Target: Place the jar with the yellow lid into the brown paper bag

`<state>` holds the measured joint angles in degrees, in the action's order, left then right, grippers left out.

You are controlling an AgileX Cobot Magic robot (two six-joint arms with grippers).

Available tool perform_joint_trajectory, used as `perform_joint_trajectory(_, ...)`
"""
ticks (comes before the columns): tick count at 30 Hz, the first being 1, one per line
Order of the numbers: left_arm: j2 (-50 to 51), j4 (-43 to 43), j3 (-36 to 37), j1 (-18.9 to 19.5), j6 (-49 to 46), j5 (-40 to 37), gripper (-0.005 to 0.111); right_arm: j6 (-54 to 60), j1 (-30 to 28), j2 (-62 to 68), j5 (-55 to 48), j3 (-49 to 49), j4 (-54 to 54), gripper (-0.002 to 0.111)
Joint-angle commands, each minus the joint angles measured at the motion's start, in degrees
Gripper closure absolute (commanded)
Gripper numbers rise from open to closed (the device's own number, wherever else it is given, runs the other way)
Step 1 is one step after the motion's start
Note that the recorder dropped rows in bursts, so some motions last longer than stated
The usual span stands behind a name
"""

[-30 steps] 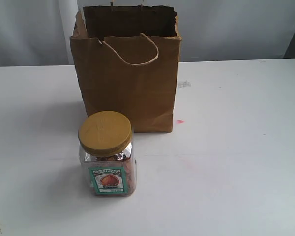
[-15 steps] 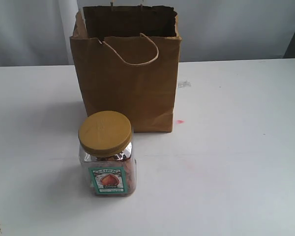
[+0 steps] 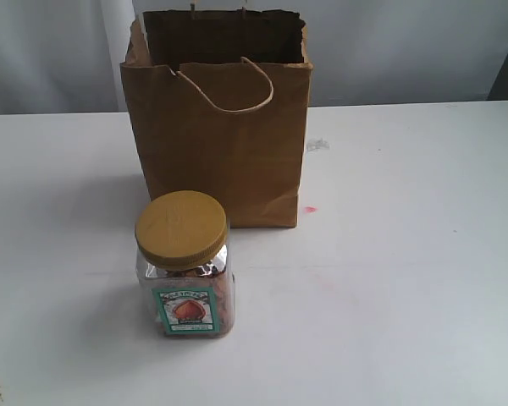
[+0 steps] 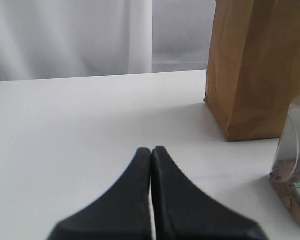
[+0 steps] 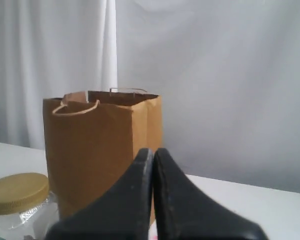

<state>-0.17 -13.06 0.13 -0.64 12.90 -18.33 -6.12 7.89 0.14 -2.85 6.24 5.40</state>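
Observation:
The yellow-lidded jar (image 3: 185, 265) stands upright on the white table in the exterior view, just in front of the brown paper bag (image 3: 218, 127), which stands open behind it. Neither arm shows in that view. In the left wrist view my left gripper (image 4: 151, 151) is shut and empty, low over the table, with the bag (image 4: 257, 70) and the jar's clear side (image 4: 294, 165) off to one side. My right gripper (image 5: 153, 152) is also shut and empty, with the bag (image 5: 97, 150) and the jar's lid (image 5: 17, 193) beyond it.
The white table (image 3: 406, 254) carries a small red mark (image 3: 310, 209) by the bag's foot and a grey smudge (image 3: 317, 145) beside the bag. A pale curtain (image 5: 215, 75) hangs behind the table.

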Motion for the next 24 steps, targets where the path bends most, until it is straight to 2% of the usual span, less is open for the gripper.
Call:
perform_joint_trajectory(1,0.17,0.22,-0.13,-0.28,0.22,0.54,0.106,-0.21,-0.54,-0.14,-4.4,3.82,-1.37,0.108)
perform_joint_trajectory(6,0.17,0.22,-0.13,-0.28,0.22,0.54,0.106,-0.18,-0.54,7.46,-20.4,14.09,-0.51,0.108)
perform_joint_trajectory(10,0.17,0.22,-0.13,-0.28,0.22,0.54,0.106,-0.07,-0.54,19.38,-37.28,24.42,-0.34,0.108)
perform_joint_trajectory(14,0.17,0.22,-0.13,-0.28,0.22,0.54,0.106,0.59,-0.54,27.19,-39.6,29.72,-4.24,0.108)
perform_joint_trajectory(20,0.17,0.22,-0.13,-0.28,0.22,0.54,0.106,9.97,-0.54,39.8,-40.97,37.29,-16.45,0.108)
perform_joint_trajectory(24,0.17,0.22,-0.13,-0.28,0.22,0.54,0.106,10.67,-0.43,51.51,-47.35,46.4,-19.4,0.108)
